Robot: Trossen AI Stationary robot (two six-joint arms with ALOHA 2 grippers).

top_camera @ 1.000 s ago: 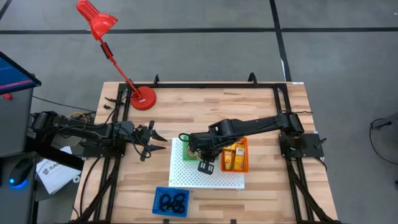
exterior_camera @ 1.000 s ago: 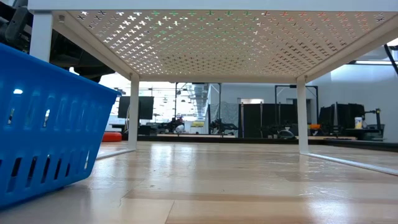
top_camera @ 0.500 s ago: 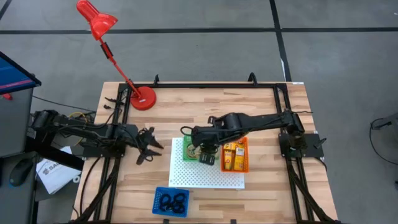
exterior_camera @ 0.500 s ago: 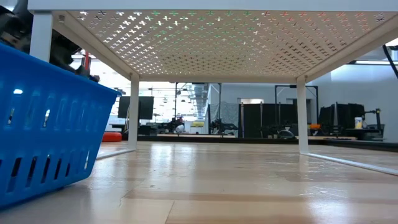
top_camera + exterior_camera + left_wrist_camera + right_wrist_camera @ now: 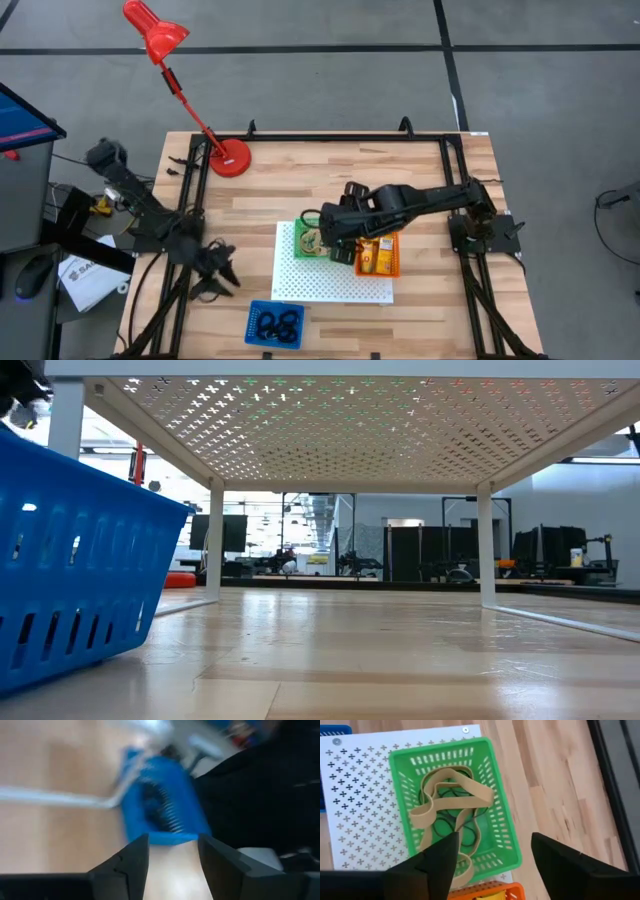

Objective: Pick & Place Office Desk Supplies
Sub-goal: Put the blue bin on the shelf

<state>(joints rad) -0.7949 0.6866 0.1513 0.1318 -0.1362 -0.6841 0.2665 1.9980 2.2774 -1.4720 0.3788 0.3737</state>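
Note:
A green tray (image 5: 455, 805) on the white perforated board (image 5: 335, 283) holds tan rubber bands (image 5: 452, 802) and thin black loops. An orange tray (image 5: 381, 252) beside it holds yellow-orange blocks (image 5: 370, 250). A blue tray (image 5: 275, 325) near the table's near edge holds black ring loops (image 5: 278, 325). My right gripper (image 5: 494, 840) is open and empty above the green tray. My left gripper (image 5: 172, 842) is open and empty over the table left of the board (image 5: 215, 270), with the blue tray (image 5: 162, 810) ahead of it.
The white board stands on legs above the table, as the low view shows (image 5: 330, 420), with the blue tray (image 5: 70, 560) beside it. A red desk lamp (image 5: 230, 158) stands at the far left. Bare wood lies at the table's far side and right.
My left gripper has swung from the table's left middle toward the near edge and the blue tray, turning as it went. My right gripper has drawn back a little from the near part of the white board toward the green tray.

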